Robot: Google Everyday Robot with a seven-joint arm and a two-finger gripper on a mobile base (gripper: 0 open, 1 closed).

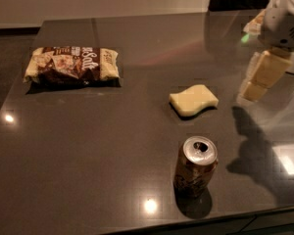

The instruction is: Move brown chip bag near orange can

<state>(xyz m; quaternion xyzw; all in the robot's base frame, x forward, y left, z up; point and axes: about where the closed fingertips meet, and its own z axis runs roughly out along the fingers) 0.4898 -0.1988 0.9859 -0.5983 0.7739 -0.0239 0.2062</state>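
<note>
Rightward, gripper (255,83) over glossy table (112,146).

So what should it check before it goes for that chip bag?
1. Brown chip bag in view, lying flat at the far left of the table: ok.
2. Orange can upright near the front edge: ok.
3. Bag near can: not ok, far apart.
4. Gripper at the bag: not ok, it hangs over the right side, across the table.
5. Yellow sponge off the gripper's way to the bag: cannot tell, it lies between them.
</note>
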